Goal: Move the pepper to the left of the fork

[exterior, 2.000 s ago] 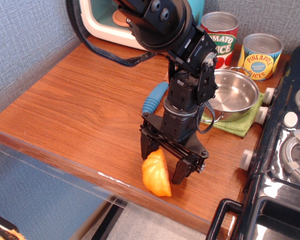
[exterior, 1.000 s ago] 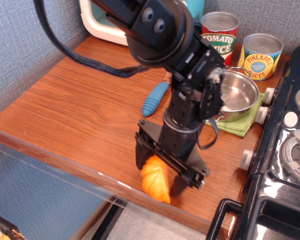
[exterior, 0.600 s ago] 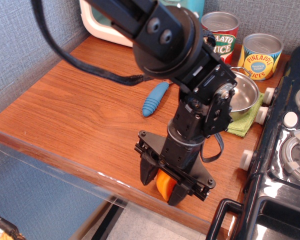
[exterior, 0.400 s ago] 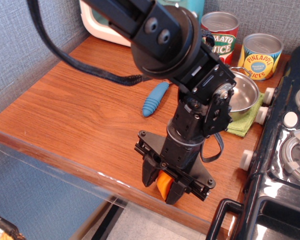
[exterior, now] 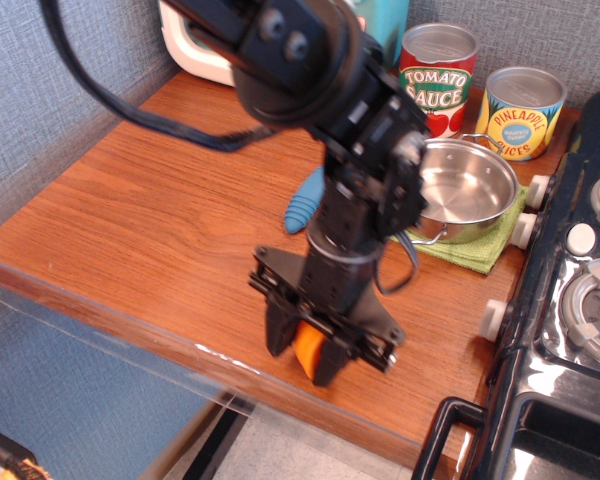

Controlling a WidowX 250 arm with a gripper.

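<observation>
My gripper (exterior: 302, 362) points down near the front edge of the wooden counter and is shut on the orange pepper (exterior: 309, 347). Only a narrow strip of the pepper shows between the black fingers. It looks lifted a little off the wood. The fork's blue ribbed handle (exterior: 303, 203) lies behind the gripper, partly hidden by the arm. Its tines are hidden. The pepper is in front of the fork, towards the counter's edge.
A steel pot (exterior: 467, 189) sits on a green cloth (exterior: 478, 253) at the right. A tomato sauce can (exterior: 437, 68) and a pineapple can (exterior: 520, 112) stand at the back. A toy stove (exterior: 570, 320) borders the right. A white and teal toy appliance (exterior: 195, 48) is at the back left.
The gripper came down over the pepper and shut on it. It has since shifted left along the front edge with the pepper held.
</observation>
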